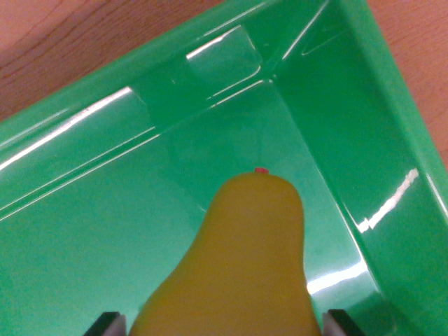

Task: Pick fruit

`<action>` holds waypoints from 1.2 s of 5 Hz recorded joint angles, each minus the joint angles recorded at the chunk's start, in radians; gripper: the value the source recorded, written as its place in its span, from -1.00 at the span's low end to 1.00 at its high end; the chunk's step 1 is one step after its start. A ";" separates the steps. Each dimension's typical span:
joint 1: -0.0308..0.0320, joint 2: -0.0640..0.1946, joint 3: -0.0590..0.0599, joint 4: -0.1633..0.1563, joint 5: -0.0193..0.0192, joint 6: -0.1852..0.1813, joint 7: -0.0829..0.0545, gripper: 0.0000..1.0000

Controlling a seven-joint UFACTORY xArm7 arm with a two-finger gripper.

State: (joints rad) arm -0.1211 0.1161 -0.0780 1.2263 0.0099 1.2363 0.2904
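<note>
Your gripper (224, 323) had its two fingertips (105, 325) closed against the yellow pear (238, 266), held near the green tray's (364, 126) corner.

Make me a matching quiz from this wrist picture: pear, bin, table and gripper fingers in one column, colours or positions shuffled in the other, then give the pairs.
1. pear
2. bin
3. table
4. fingers

A. green, glossy
B. dark, at the bottom edge either side of the fruit
C. yellow, red tip
D. reddish wood grain

Pairs: 1-C, 2-A, 3-D, 4-B
</note>
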 joint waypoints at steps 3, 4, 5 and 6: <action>0.0009 -0.031 -0.001 0.059 -0.0032 0.090 0.002 1.00; 0.0009 -0.031 -0.001 0.059 -0.0032 0.090 0.002 1.00; 0.0014 -0.046 -0.001 0.088 -0.0047 0.134 0.003 1.00; 0.0014 -0.046 -0.001 0.088 -0.0047 0.134 0.003 1.00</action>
State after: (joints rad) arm -0.1197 0.0697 -0.0791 1.3145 0.0052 1.3708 0.2937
